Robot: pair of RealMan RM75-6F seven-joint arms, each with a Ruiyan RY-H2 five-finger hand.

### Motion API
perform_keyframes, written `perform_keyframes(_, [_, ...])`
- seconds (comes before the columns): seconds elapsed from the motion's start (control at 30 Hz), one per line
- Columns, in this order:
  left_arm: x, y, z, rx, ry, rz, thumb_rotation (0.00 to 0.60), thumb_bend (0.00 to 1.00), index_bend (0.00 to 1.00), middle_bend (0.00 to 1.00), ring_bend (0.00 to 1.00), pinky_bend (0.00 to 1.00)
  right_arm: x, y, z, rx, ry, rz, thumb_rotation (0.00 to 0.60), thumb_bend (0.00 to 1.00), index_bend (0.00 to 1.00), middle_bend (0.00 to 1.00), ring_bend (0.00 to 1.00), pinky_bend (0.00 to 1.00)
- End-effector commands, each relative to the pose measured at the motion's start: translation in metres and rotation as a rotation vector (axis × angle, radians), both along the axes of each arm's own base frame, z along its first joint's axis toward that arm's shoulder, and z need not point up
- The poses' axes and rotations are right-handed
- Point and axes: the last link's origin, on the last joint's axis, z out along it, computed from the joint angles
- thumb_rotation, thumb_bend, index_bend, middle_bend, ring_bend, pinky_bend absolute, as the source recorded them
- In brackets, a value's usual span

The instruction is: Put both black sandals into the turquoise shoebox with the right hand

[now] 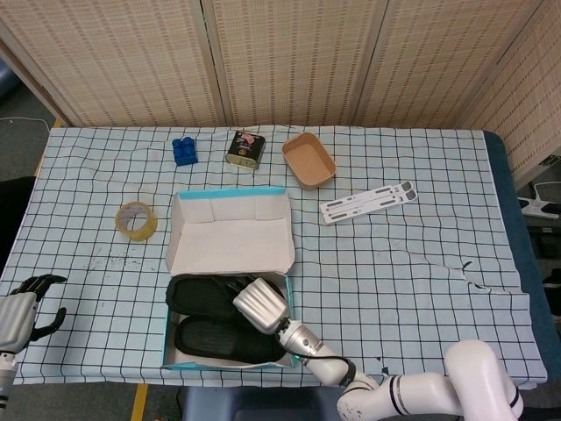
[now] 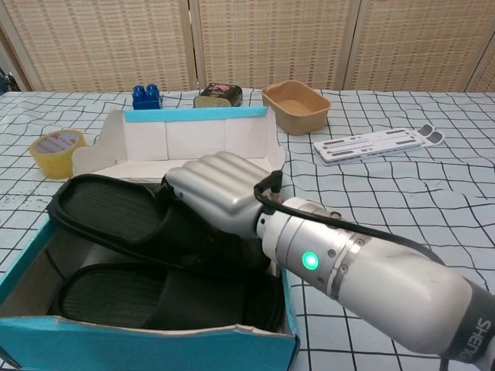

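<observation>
Black upper sandal (image 2: 116, 220) is gripped by the right hand (image 2: 220, 201), fingers clamped on its strap, low-centre frame above the turquoise shoebox (image 2: 147, 349); released crooked, it could be left riding the rim.

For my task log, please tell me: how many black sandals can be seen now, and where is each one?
2. One sandal lies flat on the floor of the turquoise shoebox. The other sandal is above it, tilted over the box, held by the right hand.
</observation>
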Motion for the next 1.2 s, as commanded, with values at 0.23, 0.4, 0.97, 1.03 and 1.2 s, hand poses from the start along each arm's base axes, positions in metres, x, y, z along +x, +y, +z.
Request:
perform_keyframes(0.23, [0.000,0.000,0.000,-0.002,-0.002,0.002,0.600,0.40,0.26,0.23,0.19,0.36,-0.024,0.003,-0.017,0.019,0.185,-0.006,0.600,0.10,0.83,0.71,0.60,0.63])
perform_keyframes(0.4, [0.000,0.000,0.000,-0.003,-0.002,0.002,0.600,0.40,0.26,0.23,0.19,0.36,-0.020,0.003,-0.012,0.024,0.158,0.001,0.600,0.10,0.68,0.60,0.43,0.58])
perform_keyframes(0.97, [-0.001,0.001,-0.002,-0.011,0.003,0.009,0.600,0.40,0.26,0.23,0.19,0.36,-0.012,-0.009,0.046,-0.022,0.000,-0.001,0.600,0.10,0.27,0.21,0.02,0.14])
perform_keyframes(1.03, [-0.001,0.001,-0.002,-0.011,0.003,0.012,0.600,0.40,0.26,0.23,0.19,0.36,-0.011,-0.012,0.050,-0.015,-0.012,-0.018,0.600,0.10,0.25,0.19,0.01,0.12])
perform_keyframes(1.2, [-0.001,0.002,-0.002,-0.009,0.002,0.013,0.600,0.40,0.26,0.23,0.19,0.36,-0.002,-0.011,0.056,0.016,-0.079,-0.031,0.600,0.10,0.19,0.17,0.00,0.09])
